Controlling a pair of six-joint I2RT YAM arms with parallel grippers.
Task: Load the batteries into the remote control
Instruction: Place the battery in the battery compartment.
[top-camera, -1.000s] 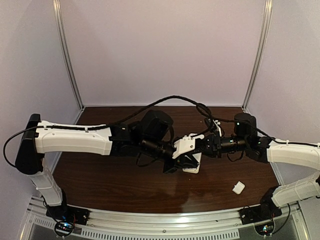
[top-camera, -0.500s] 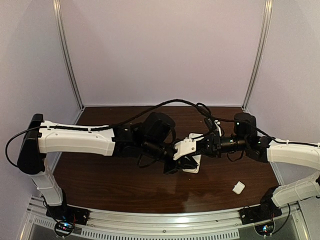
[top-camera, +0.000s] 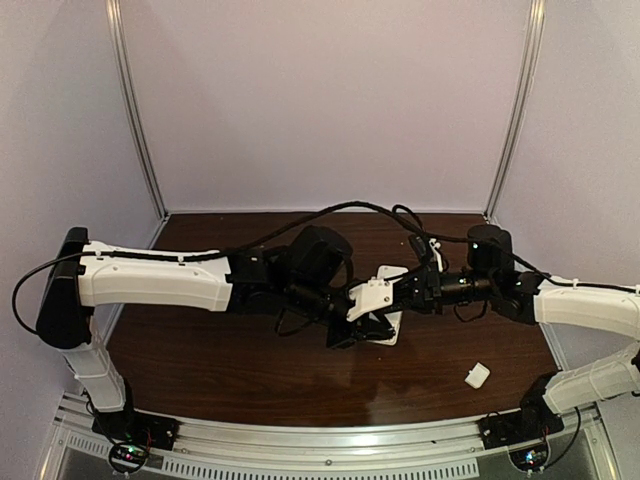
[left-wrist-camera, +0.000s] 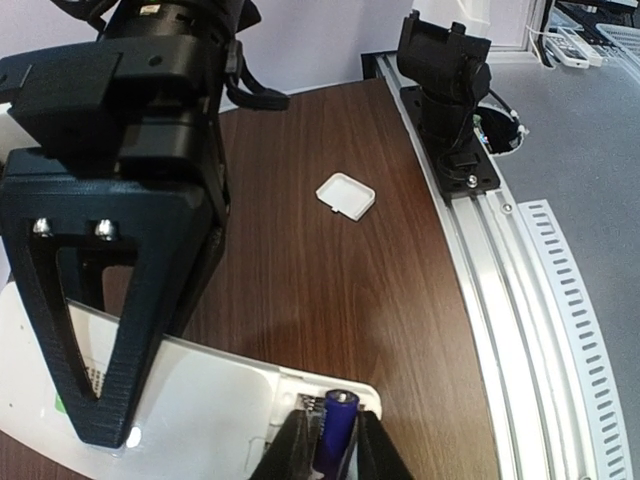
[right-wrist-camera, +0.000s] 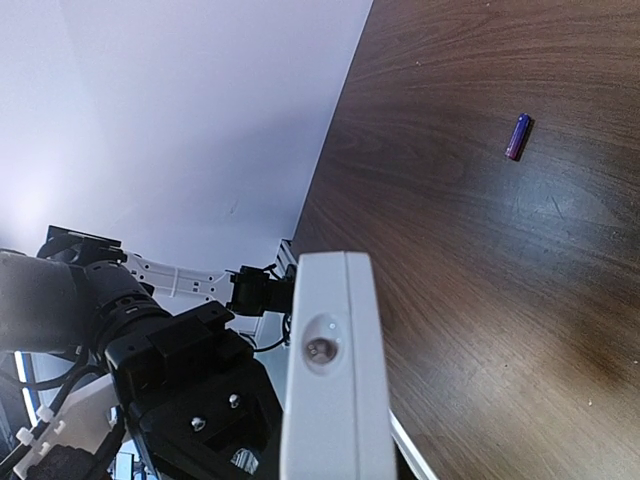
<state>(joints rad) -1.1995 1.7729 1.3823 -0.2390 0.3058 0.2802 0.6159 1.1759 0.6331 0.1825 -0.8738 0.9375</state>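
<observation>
My right gripper (top-camera: 398, 292) is shut on the white remote control (left-wrist-camera: 200, 400) and holds it above the table at the centre, back side up. The remote's end face (right-wrist-camera: 335, 380) fills the middle of the right wrist view. The battery compartment at the remote's near corner is uncovered. One purple-blue battery (left-wrist-camera: 338, 425) lies in it, and my left gripper (left-wrist-camera: 336, 455) has its fingers close against both sides of it. The other of the two batteries (right-wrist-camera: 517, 136) lies loose on the table, well away from both grippers.
A small white square cover piece (top-camera: 477, 375) lies on the table near the front right, also seen from the left wrist as cover piece (left-wrist-camera: 346, 194). The right arm's base (left-wrist-camera: 445, 90) and the metal rail (left-wrist-camera: 520, 300) run along the table's near edge.
The left arm has edged slightly to the right over the remote. The right arm and the remote have stayed where they were.
</observation>
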